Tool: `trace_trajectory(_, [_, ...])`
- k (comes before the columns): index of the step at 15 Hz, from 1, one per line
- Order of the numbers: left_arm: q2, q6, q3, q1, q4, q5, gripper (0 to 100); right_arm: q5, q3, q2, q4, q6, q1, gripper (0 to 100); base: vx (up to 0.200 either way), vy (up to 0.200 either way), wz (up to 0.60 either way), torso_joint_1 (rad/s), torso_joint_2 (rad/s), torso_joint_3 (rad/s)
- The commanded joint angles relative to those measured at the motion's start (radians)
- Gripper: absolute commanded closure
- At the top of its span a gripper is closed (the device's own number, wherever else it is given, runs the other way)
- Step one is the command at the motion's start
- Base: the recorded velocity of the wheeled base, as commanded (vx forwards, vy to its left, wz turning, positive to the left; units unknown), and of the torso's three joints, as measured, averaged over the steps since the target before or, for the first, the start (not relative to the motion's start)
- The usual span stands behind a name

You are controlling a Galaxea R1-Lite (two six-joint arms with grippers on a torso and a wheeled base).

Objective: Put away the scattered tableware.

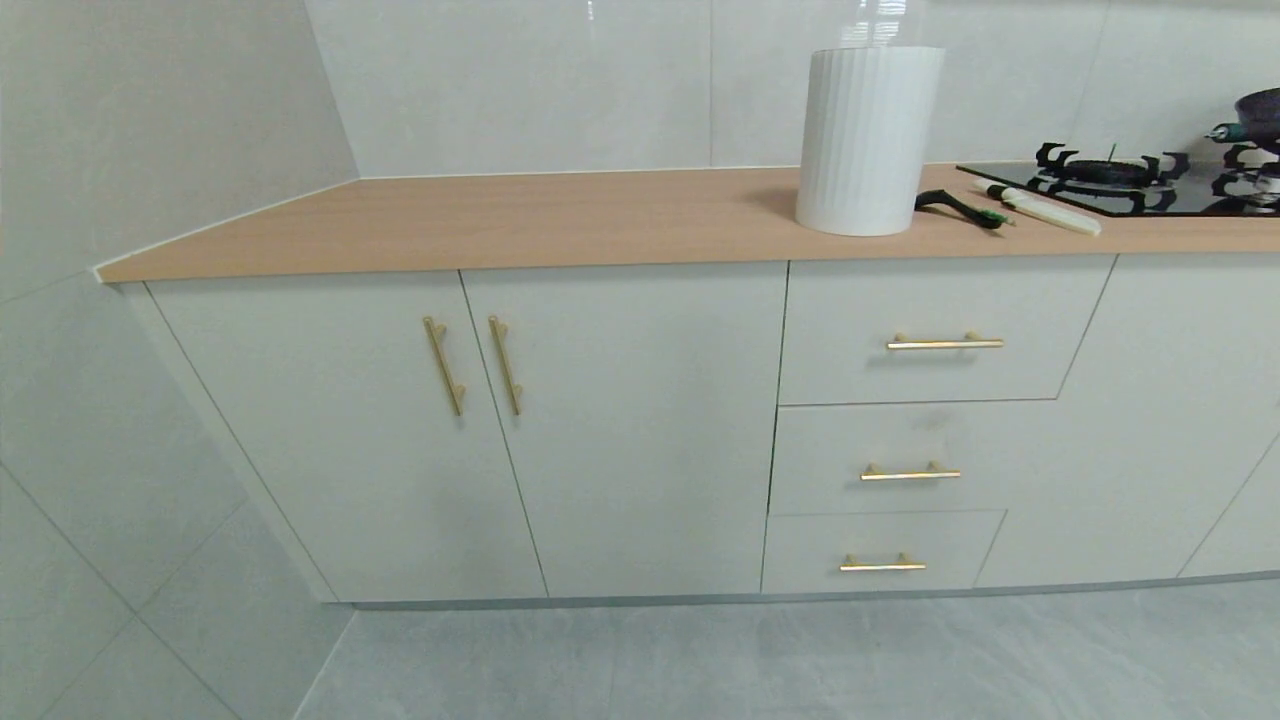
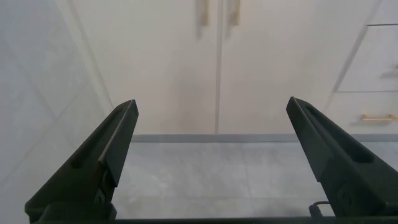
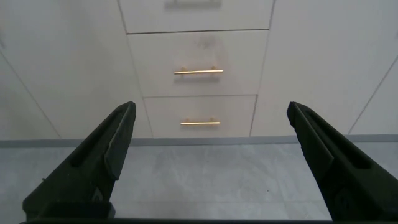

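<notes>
On the wooden countertop, a white ribbed holder stands upright. Just to its right lie a black-handled utensil and a cream-handled utensil at the hob's edge. My left gripper is open, held low over the floor and facing the double cabinet doors. My right gripper is open too, low before the lower drawers. Neither holds anything.
A black gas hob with a dark pot sits at the far right. Below the counter are double doors with gold handles and three drawers. A tiled wall closes the left side. Grey floor lies ahead.
</notes>
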Motion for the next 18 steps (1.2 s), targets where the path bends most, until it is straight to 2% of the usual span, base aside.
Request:
trace_trajectory(1, [0.000,-0.003,0.000,0.000,0.001,0.001,0,0.001,0.000,0.002,0.000,0.000,-0.001,0,0.000,0.000,0.00,0.000,0.00,0.000])
trace_trajectory(7, [0.000,-0.004,0.000,0.000,0.001,0.001,0,0.001,0.000,0.002,0.000,0.000,-0.001,0,0.000,0.000,0.00,0.000,0.00,0.000])
trace_trajectory(13, [0.000,-0.004,0.000,0.000,-0.001,0.001,0,0.001,0.000,0.002,0.000,0.000,-0.001,0,0.200,0.000,0.00,0.004,0.00,0.002])
trace_trajectory(18, [0.000,-0.007,0.000,0.000,-0.001,0.001,0,0.001,0.000,0.002,0.001,0.000,-0.001,0,0.000,0.000,0.00,0.000,0.00,0.000])
